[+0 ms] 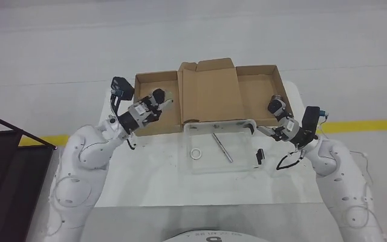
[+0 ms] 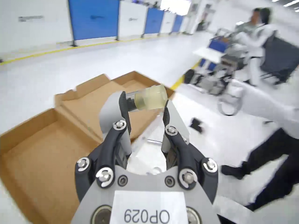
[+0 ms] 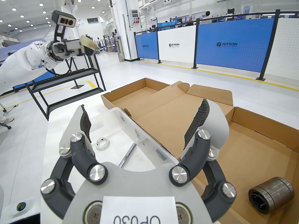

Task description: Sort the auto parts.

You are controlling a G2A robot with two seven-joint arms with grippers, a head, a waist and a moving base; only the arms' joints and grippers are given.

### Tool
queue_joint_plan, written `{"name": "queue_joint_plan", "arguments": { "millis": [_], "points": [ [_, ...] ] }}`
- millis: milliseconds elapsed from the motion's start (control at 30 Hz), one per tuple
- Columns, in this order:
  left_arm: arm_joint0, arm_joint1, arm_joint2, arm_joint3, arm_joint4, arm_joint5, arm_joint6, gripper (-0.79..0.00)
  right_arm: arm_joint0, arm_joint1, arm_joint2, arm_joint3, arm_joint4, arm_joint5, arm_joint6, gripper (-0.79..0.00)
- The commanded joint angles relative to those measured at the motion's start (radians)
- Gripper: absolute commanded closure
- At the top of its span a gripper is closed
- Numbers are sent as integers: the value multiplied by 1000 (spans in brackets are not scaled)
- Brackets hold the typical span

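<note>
My left gripper (image 2: 144, 103) is shut on a small cylinder with a translucent yellowish cap (image 2: 151, 98), held in the air above the left compartment (image 1: 152, 115) of an open cardboard box. The same gripper (image 1: 159, 101) sits at the box's left side in the top view. My right gripper (image 3: 143, 108) is open with nothing between its fingers, near the right end of a clear tray (image 1: 240, 163). A steel bearing (image 3: 271, 194) lies in the box's right compartment (image 1: 257, 91). In the tray lie a metal ring (image 1: 195, 153) and a metal rod (image 1: 222, 147).
A small black part (image 1: 259, 156) sits at the tray's right edge. The box's middle flap (image 1: 210, 91) lies flat between the two compartments. A black metal rack (image 3: 70, 78) stands beyond the table's left side. White table surface (image 1: 151, 175) surrounds the tray.
</note>
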Motion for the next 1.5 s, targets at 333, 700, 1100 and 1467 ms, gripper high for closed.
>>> {"name": "queue_joint_plan", "arguments": {
  "millis": [333, 700, 1100, 1467],
  "points": [
    [-242, -64, 320, 305, 514, 471, -118, 0, 0, 0, 0, 0, 0, 0, 0, -785],
    [-281, -86, 348, 368, 531, 521, -183, -219, 0, 0, 0, 0, 0, 0, 0, -785],
    [-260, -95, 338, 357, 547, 526, -183, -785, 0, 0, 0, 0, 0, 0, 0, -785],
    [-219, -91, 310, 298, 539, 502, -165, -785, 0, 0, 0, 0, 0, 0, 0, -785]
  ]
}}
